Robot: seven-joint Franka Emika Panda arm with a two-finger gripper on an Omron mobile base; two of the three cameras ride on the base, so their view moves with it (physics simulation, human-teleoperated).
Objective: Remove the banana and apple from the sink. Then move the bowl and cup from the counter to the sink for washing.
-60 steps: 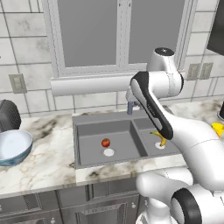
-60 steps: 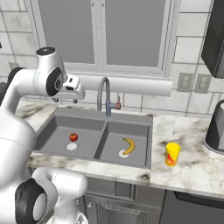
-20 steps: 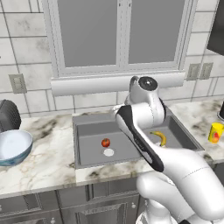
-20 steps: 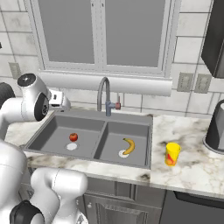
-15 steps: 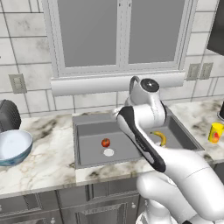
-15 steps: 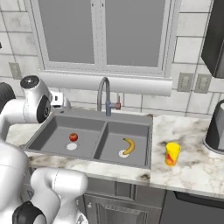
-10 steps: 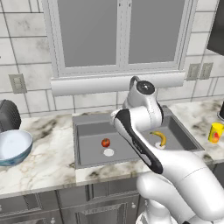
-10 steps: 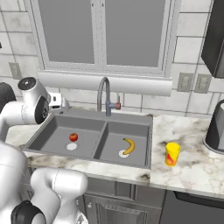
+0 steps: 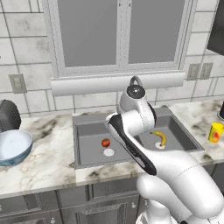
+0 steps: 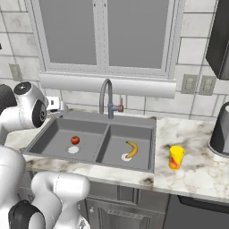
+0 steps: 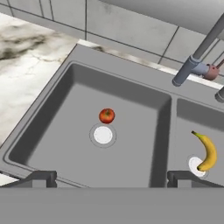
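Note:
The dark grey sink lies below my gripper, whose fingertips stand wide apart with nothing between them. A small red apple rests in the left basin beside the white drain, also seen as the apple and the apple. The yellow banana lies in the right basin over its drain; the banana shows from the side too. On the marble counter the wide pale-blue bowl sits far left. The yellow cup stands right of the sink.
A curved grey faucet rises behind the divider between the basins. A dark round appliance stands behind the bowl, and a dark grey pot-like vessel sits at the counter's far right. Tiled wall and a window back the counter.
The arm has swung left from the sink's right side and its elbow has sunk a little. Apple, banana, bowl and cup have not moved. The gripper stays open.

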